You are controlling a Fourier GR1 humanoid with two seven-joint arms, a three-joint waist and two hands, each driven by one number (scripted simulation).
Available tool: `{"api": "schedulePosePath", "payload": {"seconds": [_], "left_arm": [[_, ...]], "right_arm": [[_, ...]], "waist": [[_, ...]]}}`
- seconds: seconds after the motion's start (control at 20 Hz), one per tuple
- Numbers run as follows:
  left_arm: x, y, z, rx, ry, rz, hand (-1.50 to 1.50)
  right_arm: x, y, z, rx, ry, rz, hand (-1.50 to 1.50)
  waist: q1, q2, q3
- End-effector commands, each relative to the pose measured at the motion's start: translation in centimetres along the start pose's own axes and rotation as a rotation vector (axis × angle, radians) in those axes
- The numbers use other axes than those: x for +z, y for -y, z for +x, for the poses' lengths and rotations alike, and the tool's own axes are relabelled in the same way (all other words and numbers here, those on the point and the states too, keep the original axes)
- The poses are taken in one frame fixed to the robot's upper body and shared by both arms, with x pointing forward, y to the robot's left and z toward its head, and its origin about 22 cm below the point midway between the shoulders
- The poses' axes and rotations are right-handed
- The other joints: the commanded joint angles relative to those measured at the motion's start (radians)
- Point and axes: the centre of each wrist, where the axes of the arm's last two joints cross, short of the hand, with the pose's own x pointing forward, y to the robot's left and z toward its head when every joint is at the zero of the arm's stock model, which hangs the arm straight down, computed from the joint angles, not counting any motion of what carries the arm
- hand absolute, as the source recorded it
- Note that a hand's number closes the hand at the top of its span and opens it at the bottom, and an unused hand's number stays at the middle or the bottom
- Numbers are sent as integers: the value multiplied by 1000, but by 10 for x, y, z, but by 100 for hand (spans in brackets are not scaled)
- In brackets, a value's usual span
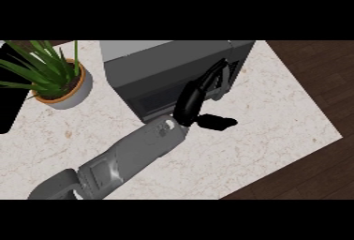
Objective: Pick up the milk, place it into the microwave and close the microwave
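Observation:
The grey microwave [149, 65] stands at the back of the marble counter [262, 122], and its dark door [155, 99] looks closed. My left hand [190, 103] comes in from the lower left on a grey forearm. It is open, with straight fingers [214, 77] laid against the right part of the microwave's front. Its thumb [216, 123] sticks out to the right above the counter. No milk shows anywhere. My right hand is out of the picture.
A potted green plant [61, 84] sits at the back left of the counter, beside a black object [8, 93] at the left edge. The counter's right edge [311, 108] runs diagonally, with dark wooden floor beyond it.

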Motion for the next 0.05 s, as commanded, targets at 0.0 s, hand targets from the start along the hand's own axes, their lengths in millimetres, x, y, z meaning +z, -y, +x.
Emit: {"api": "schedulePosePath", "payload": {"seconds": [0.0], "left_arm": [[-17, -28, -20, -147, -174, 121, -150]], "right_arm": [[2, 2, 3, 9, -11, -8, -150]], "waist": [[13, 19, 0]]}}
